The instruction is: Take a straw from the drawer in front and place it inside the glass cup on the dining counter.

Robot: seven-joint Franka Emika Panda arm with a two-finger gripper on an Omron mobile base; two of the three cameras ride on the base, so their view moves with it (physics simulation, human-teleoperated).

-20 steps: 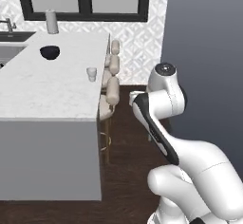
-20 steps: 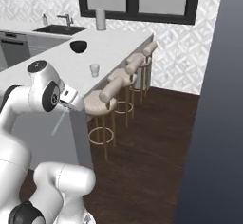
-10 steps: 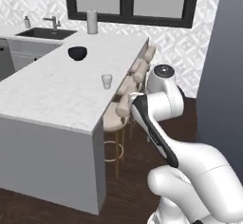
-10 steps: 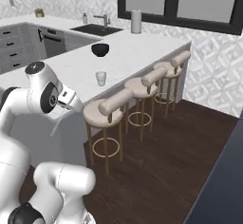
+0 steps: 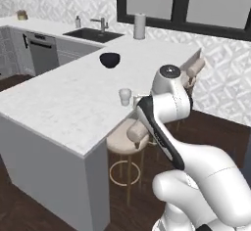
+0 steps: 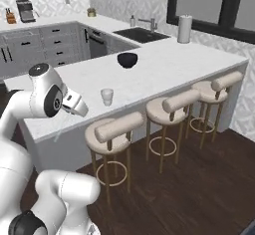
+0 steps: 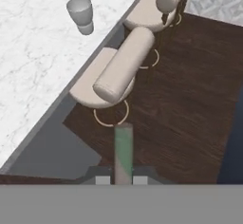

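Hand (image 7: 123, 179) clamped on the straw (image 7: 123, 153), poised over the stool (image 7: 111, 78) and floor, off the counter (image 7: 33, 71) edge. Cup (image 7: 80, 12) stands on the marble, well apart. Risk: that narrow mouth — a slight misalignment and the straw tips it or drops.

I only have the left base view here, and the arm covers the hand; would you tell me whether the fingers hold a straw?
Observer: Yes. In the hand view a pale green straw stands clamped between the fingers.
Operator: Thank you. Is it over the glass cup?
Observer: No. In the hand view the glass cup stands on the dining counter, far toward the upper left. Beyond the straw are the dark floor and the nearest stool.
Operator: Is anything in the cup?
Observer: From the hand view it looks empty.
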